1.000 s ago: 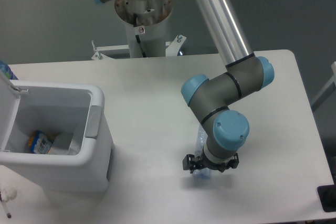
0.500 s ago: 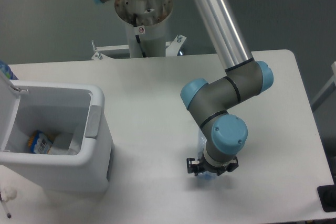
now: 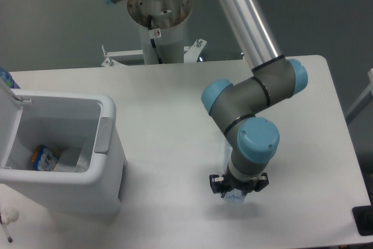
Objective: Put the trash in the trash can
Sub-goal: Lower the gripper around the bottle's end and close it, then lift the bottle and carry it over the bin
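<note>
The trash in hand is a slim clear plastic bottle [image 3: 236, 195]. Its bluish end shows below my gripper [image 3: 238, 190], which points straight down at the table's front right and appears shut on it. The wrist hides part of the bottle and the finger gap. The trash can [image 3: 108, 161], a white boxy bin with a grey latch [image 3: 104, 134], stands at the front left with its lid [image 3: 7, 122] swung open. On its floor lie a whitish translucent wad [image 3: 74, 159] and a piece with a blue and yellow label [image 3: 44, 157].
The arm's base column [image 3: 158, 21] rises behind the table's far edge. A small white lump [image 3: 9, 216] lies at the bottom left beside the bin. A blue object [image 3: 4, 77] peeks out behind the lid. A black block [image 3: 363, 220] sits at the front right corner.
My gripper has shifted a little toward the front edge, and the bottle's end has moved along with it. The bin and its contents have not moved.
</note>
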`<action>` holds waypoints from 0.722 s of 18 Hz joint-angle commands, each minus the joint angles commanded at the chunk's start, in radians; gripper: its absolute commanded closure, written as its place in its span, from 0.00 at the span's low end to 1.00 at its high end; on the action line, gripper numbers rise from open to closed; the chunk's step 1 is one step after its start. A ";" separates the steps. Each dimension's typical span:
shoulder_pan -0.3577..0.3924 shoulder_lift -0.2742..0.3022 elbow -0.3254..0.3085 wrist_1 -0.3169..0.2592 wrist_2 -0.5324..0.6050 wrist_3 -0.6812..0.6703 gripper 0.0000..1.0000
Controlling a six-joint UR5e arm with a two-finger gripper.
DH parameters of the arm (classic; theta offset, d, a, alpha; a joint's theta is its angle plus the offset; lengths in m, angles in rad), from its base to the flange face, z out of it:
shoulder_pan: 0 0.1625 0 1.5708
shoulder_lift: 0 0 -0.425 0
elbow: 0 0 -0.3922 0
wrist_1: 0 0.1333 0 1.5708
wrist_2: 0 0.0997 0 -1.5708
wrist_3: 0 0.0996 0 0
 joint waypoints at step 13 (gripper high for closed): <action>0.009 0.222 0.098 0.237 -0.531 -0.179 0.68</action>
